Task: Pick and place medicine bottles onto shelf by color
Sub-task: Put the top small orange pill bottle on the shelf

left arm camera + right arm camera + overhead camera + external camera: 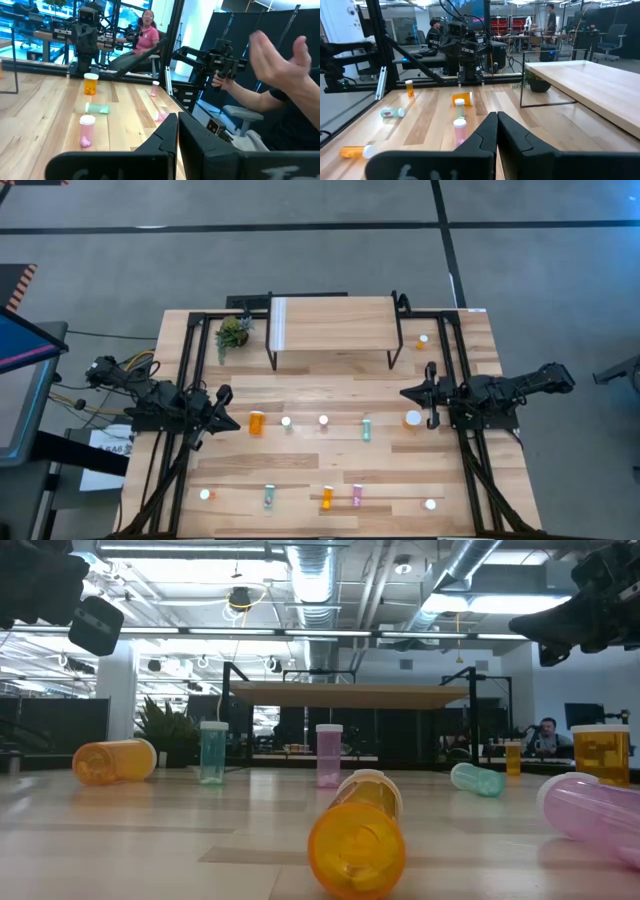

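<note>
Left gripper (226, 393) and right gripper (407, 392) hover apart, fingers closed, empty; medicine bottles (257, 423) scattered between on tabletop (330, 460); shelf (335, 326) top bare.

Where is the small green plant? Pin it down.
In the high view, the plant stands at the table's far left, just left of the shelf and its white end, beyond the left hand.

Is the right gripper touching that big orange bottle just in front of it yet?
Apart. In the high view the right gripper, shut and empty, sits clear of the large orange bottle, with bare table between them.
</note>
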`<action>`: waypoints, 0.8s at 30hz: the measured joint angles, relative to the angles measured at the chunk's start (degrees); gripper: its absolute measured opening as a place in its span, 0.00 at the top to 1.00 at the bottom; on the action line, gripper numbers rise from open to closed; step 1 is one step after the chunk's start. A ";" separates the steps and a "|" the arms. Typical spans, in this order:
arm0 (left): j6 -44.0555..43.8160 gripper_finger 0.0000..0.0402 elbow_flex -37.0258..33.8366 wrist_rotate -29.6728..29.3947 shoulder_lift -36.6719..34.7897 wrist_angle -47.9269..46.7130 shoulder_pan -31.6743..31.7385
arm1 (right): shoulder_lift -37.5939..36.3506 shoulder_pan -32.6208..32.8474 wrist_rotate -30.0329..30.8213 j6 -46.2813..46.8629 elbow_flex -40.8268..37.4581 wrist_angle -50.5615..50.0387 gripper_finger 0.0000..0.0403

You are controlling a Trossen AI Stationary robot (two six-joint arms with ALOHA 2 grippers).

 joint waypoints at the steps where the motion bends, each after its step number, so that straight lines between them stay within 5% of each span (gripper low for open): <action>1: -0.01 1.00 0.00 0.00 -0.01 0.02 0.00 | 0.01 0.00 0.01 0.00 0.00 0.00 0.92; 24: 0.00 1.00 0.01 0.00 -0.01 0.02 0.01 | 0.02 -2.64 3.52 4.10 -0.07 2.18 0.92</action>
